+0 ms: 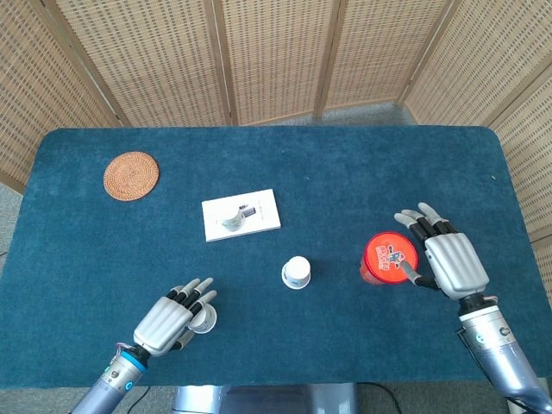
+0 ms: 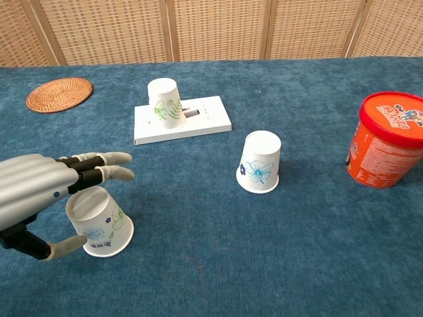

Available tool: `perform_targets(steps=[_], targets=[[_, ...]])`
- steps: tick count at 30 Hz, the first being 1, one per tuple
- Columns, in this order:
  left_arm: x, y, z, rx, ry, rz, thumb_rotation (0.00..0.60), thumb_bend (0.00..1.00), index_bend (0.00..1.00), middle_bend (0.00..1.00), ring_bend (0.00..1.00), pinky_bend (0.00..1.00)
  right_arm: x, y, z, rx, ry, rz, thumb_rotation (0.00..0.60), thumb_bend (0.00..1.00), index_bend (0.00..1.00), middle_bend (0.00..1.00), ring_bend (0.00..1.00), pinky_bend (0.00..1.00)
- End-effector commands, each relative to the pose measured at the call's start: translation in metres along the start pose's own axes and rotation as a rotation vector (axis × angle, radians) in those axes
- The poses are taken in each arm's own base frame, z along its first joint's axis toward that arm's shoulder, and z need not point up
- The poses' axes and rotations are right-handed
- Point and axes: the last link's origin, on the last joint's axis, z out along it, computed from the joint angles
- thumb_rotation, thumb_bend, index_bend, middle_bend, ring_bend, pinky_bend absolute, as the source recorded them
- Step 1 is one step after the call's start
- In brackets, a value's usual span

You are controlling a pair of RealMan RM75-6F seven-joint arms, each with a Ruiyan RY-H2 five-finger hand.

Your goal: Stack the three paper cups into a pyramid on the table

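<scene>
Three white paper cups stand upside down. One cup [image 2: 100,224] [image 1: 203,321] is at the front left, one [image 2: 260,162] [image 1: 296,272] in the middle, one [image 2: 166,104] [image 1: 231,219] on a white flat box [image 2: 211,117] [image 1: 259,211]. My left hand [image 2: 39,195] [image 1: 172,317] is at the left side of the front left cup, fingers and thumb around it, holding nothing. My right hand [image 1: 448,259] is open at the right, beside a red-lidded tub [image 1: 386,257] [image 2: 385,140]; the chest view does not show it.
A round woven coaster [image 1: 131,175] [image 2: 59,94] lies at the far left. The blue table cloth [image 1: 345,172] covers the whole table. Wicker screens stand behind the table.
</scene>
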Motion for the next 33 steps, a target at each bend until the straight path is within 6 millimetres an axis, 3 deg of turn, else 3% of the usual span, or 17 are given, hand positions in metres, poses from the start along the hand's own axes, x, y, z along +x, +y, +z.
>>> perform_targets(steps=[1,9,19,33], targets=[[-0.004,0.003,0.005,-0.011,-0.004,-0.001,0.600,0.41,0.16,0.06,0.08,0.32,0.000,0.001,0.000,-0.004,-0.001,0.002,0.600,0.39,0.16,0.18,0.00,0.22],[-0.004,0.010,0.014,-0.031,0.005,-0.008,0.600,0.41,0.25,0.11,0.14,0.44,0.000,0.002,-0.001,-0.011,-0.003,0.007,0.600,0.39,0.17,0.18,0.00,0.22],[-0.005,0.009,0.016,-0.027,0.001,-0.030,0.600,0.43,0.34,0.18,0.23,0.52,0.001,0.004,-0.001,-0.020,-0.005,0.007,0.600,0.39,0.17,0.18,0.00,0.22],[0.009,0.006,0.021,-0.026,0.039,-0.055,0.600,0.43,0.37,0.20,0.25,0.54,0.002,0.004,0.000,-0.027,-0.003,0.009,0.600,0.39,0.17,0.18,0.00,0.22]])
